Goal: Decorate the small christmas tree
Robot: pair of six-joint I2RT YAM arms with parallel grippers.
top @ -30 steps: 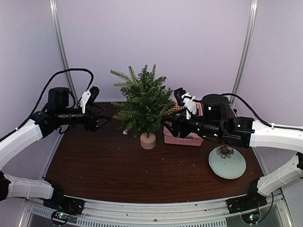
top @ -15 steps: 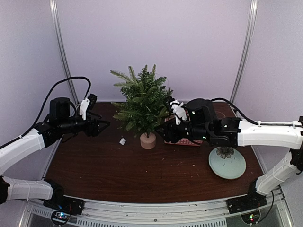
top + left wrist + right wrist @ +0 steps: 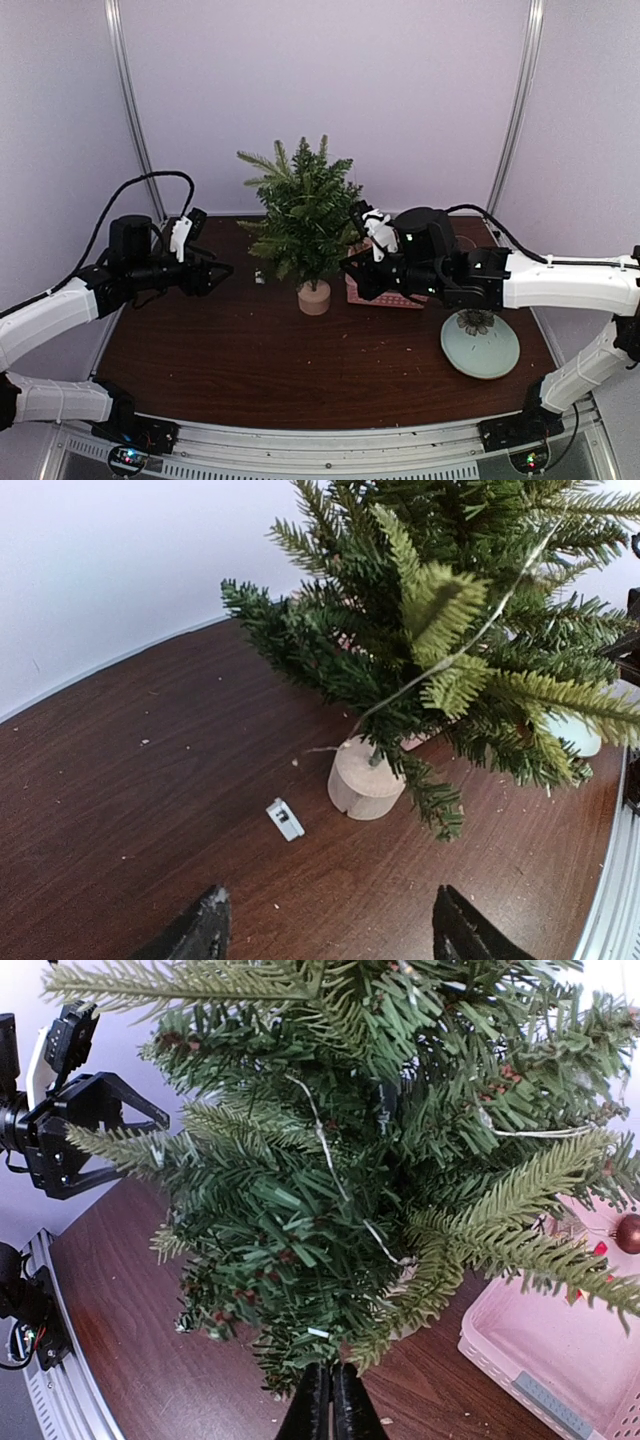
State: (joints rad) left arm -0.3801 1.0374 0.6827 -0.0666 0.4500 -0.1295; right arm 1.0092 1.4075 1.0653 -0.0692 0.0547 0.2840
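Top external | left tool apart, clear of christmas tree | right tool together at branches

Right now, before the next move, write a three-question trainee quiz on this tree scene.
1. True or false: the left gripper is shut on the small christmas tree.
2. The small white piece lies: A in the left gripper; B on the table beside the wooden stump; C hanging on a branch.
3. Fill in: the right gripper is ___.
Key: 1 false; 2 B; 3 shut.
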